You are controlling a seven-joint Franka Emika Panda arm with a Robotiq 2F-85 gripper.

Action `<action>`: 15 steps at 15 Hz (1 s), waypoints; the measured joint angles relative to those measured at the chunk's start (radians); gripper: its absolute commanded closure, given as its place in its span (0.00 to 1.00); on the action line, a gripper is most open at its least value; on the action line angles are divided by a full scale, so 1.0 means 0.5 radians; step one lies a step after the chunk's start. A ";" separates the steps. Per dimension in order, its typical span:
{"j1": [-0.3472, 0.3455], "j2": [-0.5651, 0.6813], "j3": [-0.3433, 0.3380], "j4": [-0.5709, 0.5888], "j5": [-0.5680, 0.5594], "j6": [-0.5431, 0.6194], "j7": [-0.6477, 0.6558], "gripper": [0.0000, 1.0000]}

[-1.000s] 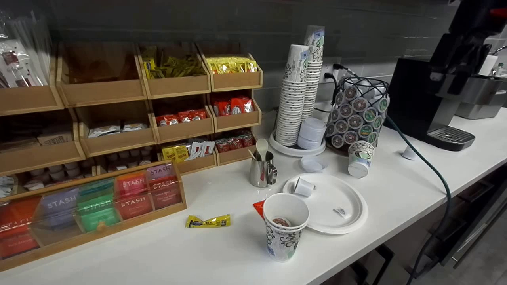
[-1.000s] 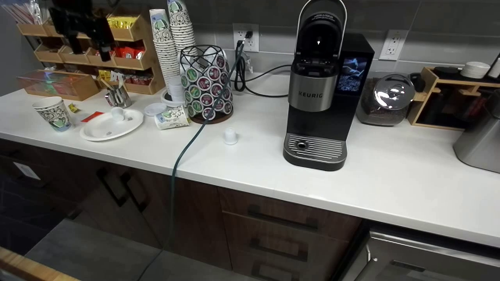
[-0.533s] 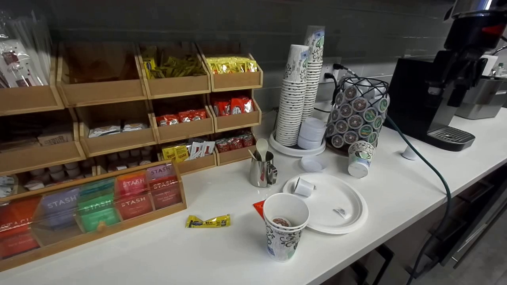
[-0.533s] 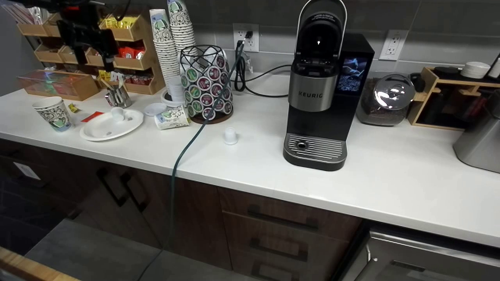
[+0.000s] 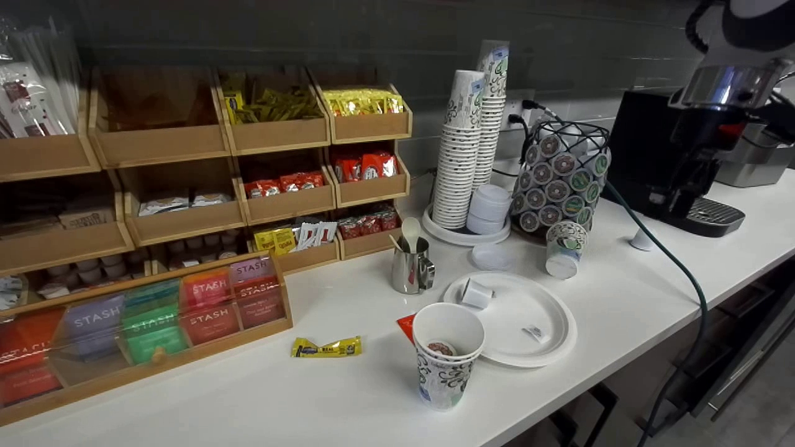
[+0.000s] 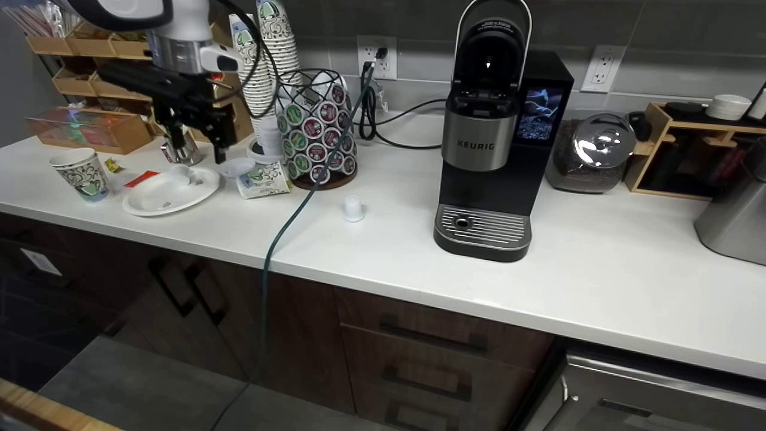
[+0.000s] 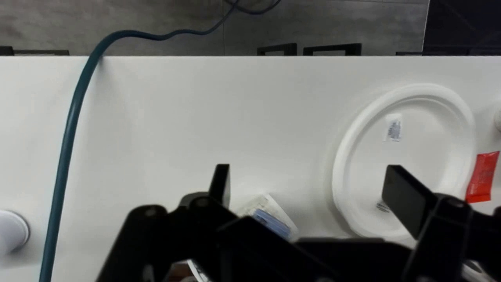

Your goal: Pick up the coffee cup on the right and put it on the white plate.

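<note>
While the white plate lies near the front edge of the counter, the gripper hangs in the air, its jaws wide apart, holding nothing. Farther toward the back edge, the coffee cup lies on its side, just beside the pod rack; I can't tell if they touch. It looks light and thin, so it may roll or squash. Best to squeeze its middle softly.

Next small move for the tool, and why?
Probably shift the open tool sideways, over the coffee cup, before lowering. In the wrist view the cup appears off-centre toward one finger and partly hidden, while the other finger overlaps the white plate; in both exterior views the cup lies on its side on the counter.
</note>
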State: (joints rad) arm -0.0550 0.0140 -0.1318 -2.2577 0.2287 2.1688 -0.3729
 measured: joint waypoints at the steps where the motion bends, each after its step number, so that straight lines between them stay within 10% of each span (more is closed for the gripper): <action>1: -0.032 0.097 -0.013 0.014 0.041 0.031 -0.059 0.00; 15: -0.138 0.442 0.002 0.220 0.039 -0.027 -0.038 0.00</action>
State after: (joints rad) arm -0.1238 0.2352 -0.1306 -2.1475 0.2484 2.1552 -0.3916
